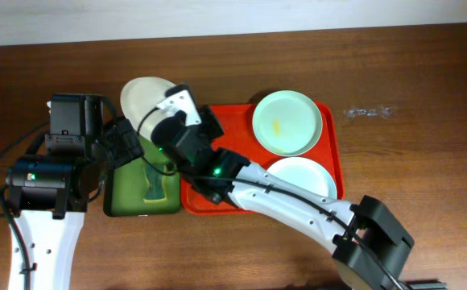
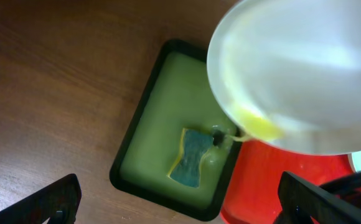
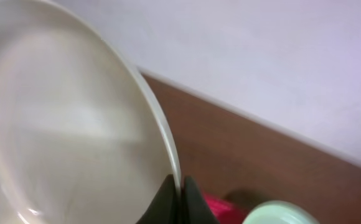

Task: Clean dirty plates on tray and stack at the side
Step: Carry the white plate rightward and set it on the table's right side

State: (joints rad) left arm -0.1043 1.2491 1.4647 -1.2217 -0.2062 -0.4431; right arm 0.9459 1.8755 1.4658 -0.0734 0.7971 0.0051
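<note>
Left tool (image 1: 127, 145) hangs left of the red tray (image 1: 241, 121), above the green tray (image 1: 121, 193). Its jaws are wide apart and hold nothing; in the left wrist view the two fingers (image 2: 56, 202) sit at opposite bottom corners. The green tray lies on the surface (image 1: 411, 185) with its right edge just beside the red tray's left edge, and a sponge (image 1: 154, 184) rests in it toward the red tray side. White plate (image 1: 143, 95) is off the red tray, past its left edge on the wall side, lifted off the surface. There's a yellow smear (image 2: 258, 127) on its face near the rim. Right tool (image 3: 173, 198) is pinched tight on that plate's rim, with the right arm reaching across the left half of the red tray. Two mint plates are on the right half of the red tray. One (image 1: 287, 122) is in the wall-side right corner with a yellow streak at its centre. The other (image 1: 304, 176) is just beside it in the near right corner, partly under the right arm. A small clear scrap (image 1: 369, 111) lies on the surface right of the red tray; can't tell what it is.
</note>
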